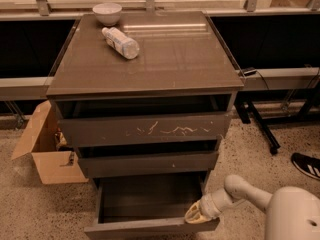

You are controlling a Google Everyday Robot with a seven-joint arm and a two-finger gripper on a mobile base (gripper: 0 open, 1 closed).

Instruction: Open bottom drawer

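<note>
The bottom drawer (150, 227) of the dark grey-brown cabinet stands pulled out towards me, its empty inside (150, 196) in view and its low plain front at the bottom edge of the camera view. My gripper (196, 214) is at the drawer's right front corner, against the top edge of the front. My white arm reaches in from the lower right.
Above are the middle front (150, 163) with a white speck and the taller scratched top front (145, 129). A white bowl (107, 13) and a lying plastic bottle (120, 42) are on the cabinet top. An open cardboard box (47, 151) stands left. A black shoe (306, 165) is at right.
</note>
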